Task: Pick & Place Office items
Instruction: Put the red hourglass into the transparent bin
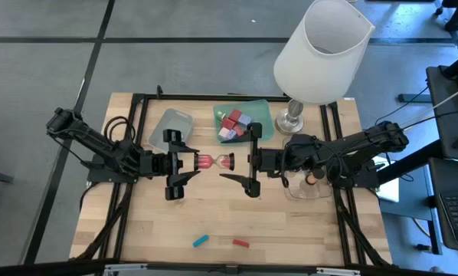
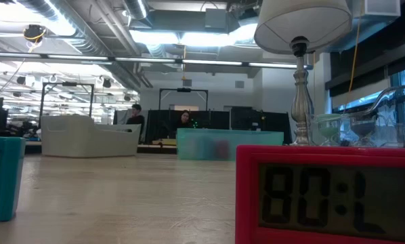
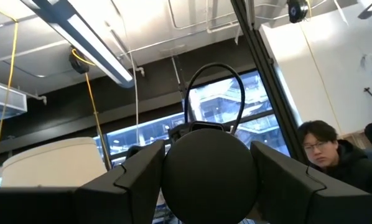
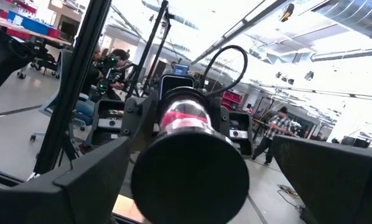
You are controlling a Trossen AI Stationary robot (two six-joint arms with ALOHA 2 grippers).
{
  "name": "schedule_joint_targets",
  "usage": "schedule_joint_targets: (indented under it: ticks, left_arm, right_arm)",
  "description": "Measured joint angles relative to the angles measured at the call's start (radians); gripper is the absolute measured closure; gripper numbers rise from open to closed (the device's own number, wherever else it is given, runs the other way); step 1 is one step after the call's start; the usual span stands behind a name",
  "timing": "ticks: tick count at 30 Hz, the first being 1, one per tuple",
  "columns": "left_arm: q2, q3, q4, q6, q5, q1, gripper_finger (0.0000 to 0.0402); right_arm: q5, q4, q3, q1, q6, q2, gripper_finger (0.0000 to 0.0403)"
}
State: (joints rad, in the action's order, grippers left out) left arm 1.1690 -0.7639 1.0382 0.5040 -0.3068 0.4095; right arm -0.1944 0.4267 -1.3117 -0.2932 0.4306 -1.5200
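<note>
We had the hourglass-like piece (image 1: 214, 161), pink-filled with black end caps, held mid-table above the board, its long axis running from the left gripper (image 1: 184, 162) straight toward the right gripper (image 1: 243, 162). Left was clamped on one end; right, level and facing it, stood wide apart with its fingertips either side of the other cap.

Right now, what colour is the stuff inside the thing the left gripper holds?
Pink sand, clearest in the high view.

Between left gripper (image 1: 184, 163) and right gripper (image 1: 243, 165), mid-table: hourglass (image 1: 214, 161). Behind: tray (image 1: 264, 115) holding blocks (image 1: 233, 125). Near front edge: two bars (image 1: 220, 241).
</note>
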Motion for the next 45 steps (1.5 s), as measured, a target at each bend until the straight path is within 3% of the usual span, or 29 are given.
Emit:
schedule_joint_targets:
  ticks: [8,13,20,29,38,45]
  left_arm:
    - [0.0,0.0,0.007,0.011,-0.013,0.0,0.0185]
    - [0.0,0.0,0.006,0.01,-0.016,0.001,0.0185]
    - [0.0,0.0,0.006,0.013,-0.017,0.001,0.0185]
    - [0.0,0.0,0.005,0.015,-0.043,0.001,0.0185]
    - [0.0,0.0,-0.001,0.015,-0.039,0.001,0.0184]
    - [0.0,0.0,0.0,0.015,-0.039,0.001,0.0166]
  right_arm:
    - [-0.102,-0.004,0.0,0.0,-0.003,0.0,0.0008]
    - [-0.104,-0.007,0.0,0.0,-0.027,0.0,0.0018]
    - [-0.096,-0.016,0.0,-0.003,-0.051,0.0,0.006]
    - [-0.003,-0.02,0.0,-0.003,-0.073,0.0,0.0124]
    - [0.0,-0.023,0.0,-0.002,-0.086,0.0,0.0194]
    - [0.0,-0.023,0.0,-0.002,-0.11,0.0,0.0194]
